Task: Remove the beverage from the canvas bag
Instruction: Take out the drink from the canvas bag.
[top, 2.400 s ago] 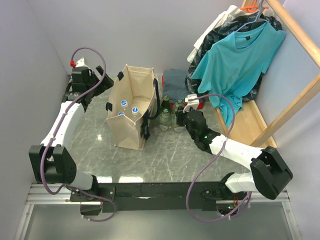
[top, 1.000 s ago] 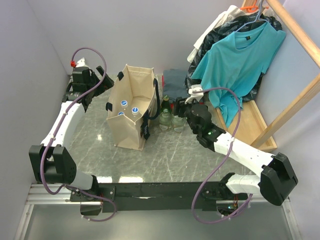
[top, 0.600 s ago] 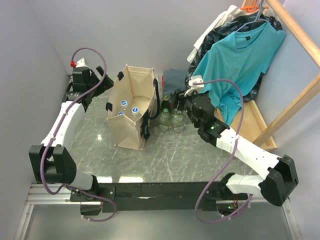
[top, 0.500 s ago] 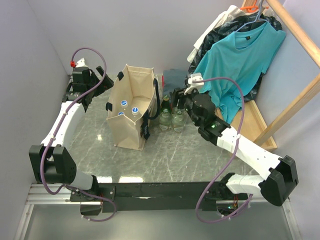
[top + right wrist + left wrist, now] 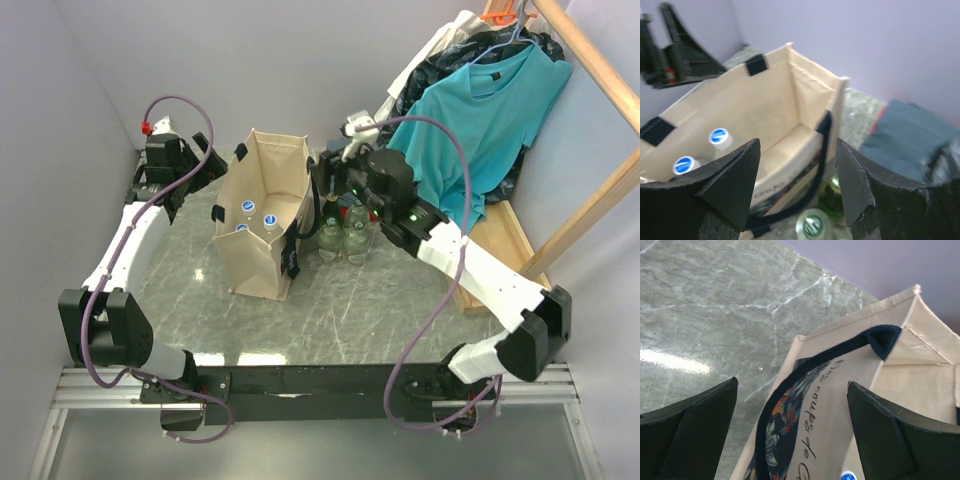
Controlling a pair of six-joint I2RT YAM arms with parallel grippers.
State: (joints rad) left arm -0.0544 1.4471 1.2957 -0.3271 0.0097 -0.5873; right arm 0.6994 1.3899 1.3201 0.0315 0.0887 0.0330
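Since the bottles (image 5: 719, 136) sit low in the canvas bag (image 5: 775, 100), below-left of our right gripper (image 5: 797, 145) (jaws wide apart, empty), we'd take one at the neck under its cap: rigid, likely heavy, slick. Bag walls look soft. The strap (image 5: 824, 131) hangs right under the fingers, so lift straight up. Our left gripper (image 5: 792, 385) gapes empty outside the bag's left wall.

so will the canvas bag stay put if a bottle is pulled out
Probably: the canvas bag stands upright by itself, and the blue-capped bottles inside likely weigh it down. Its cloth walls could flex or drag upward.
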